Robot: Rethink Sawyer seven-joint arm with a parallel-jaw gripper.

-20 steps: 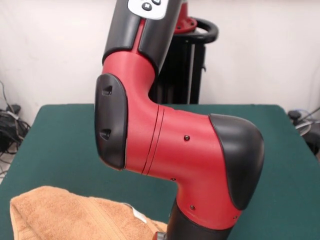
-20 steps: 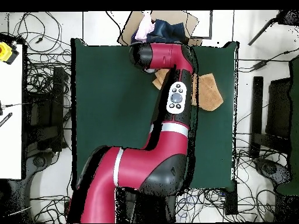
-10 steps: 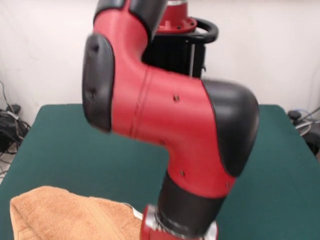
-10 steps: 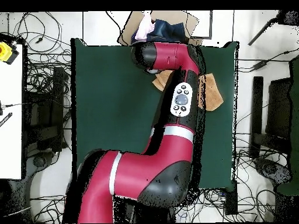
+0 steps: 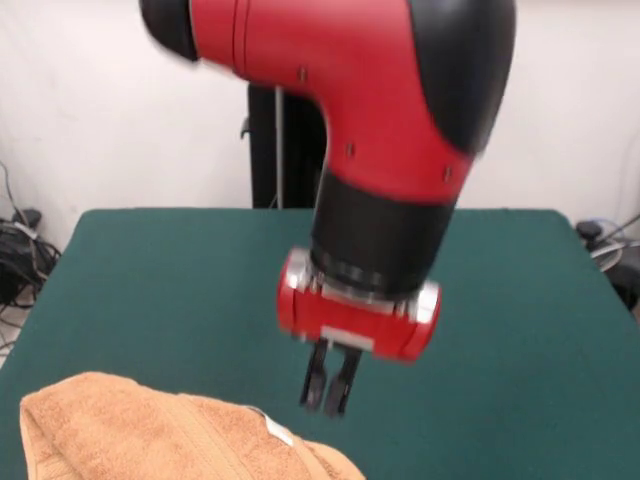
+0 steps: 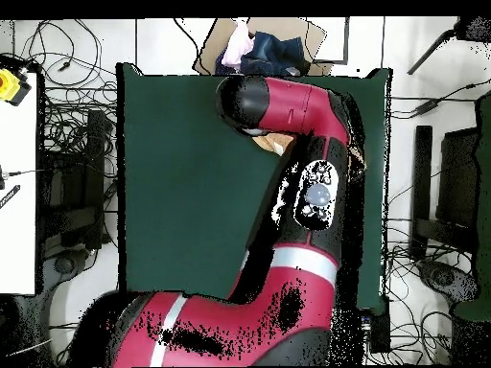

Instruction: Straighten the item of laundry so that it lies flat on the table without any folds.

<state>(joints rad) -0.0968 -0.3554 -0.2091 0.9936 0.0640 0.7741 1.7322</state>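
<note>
The robot's black two-fingered gripper (image 5: 330, 385) hangs above the dark green felt-topped table (image 5: 150, 290), its fingers drawn close together and holding nothing. It hangs clear of the orange-tan terry hand towel (image 5: 150, 435), which lies rumpled at the table's front-left corner in the front view, a small white care tag (image 5: 277, 432) showing on its folded edge. Overhead, the red and black arm (image 6: 307, 192) covers most of the towel.

Rough terry cloth towel (image 5: 170, 432), matt felt-like table (image 5: 160, 290) top, glossy red and black plastic arm (image 5: 370, 110)
</note>
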